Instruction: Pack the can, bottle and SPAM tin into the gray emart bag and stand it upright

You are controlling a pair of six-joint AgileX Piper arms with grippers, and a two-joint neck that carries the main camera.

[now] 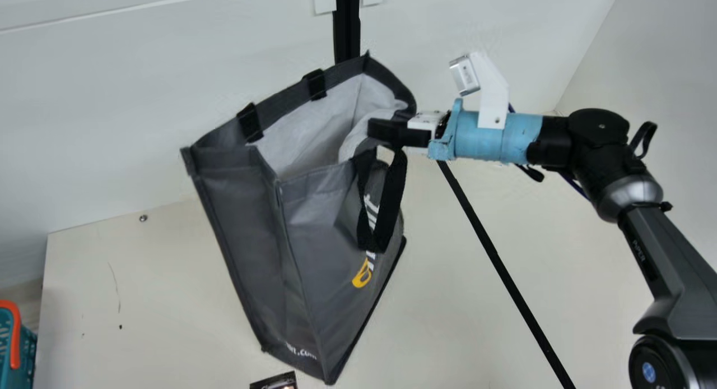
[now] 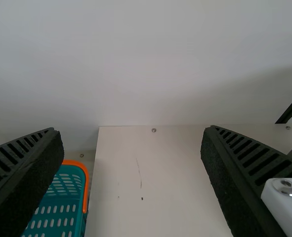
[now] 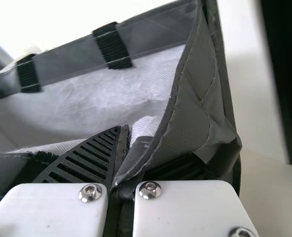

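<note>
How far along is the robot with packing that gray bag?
Partway, I think. Done: the gray bag is open at the top. In hand: the right gripper pinches its rim. The left gripper is open and holds nothing. Left: the bag leans, so it needs standing upright and letting go. Its inside bottom is hidden, so I can't tell what's packed.

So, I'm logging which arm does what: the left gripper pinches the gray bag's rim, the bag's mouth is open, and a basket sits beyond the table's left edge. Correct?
Wrong arm: the main view shows the right gripper pinching the gray bag by its rim. The mouth is open, and the basket sits beyond the left edge of the table.
</note>
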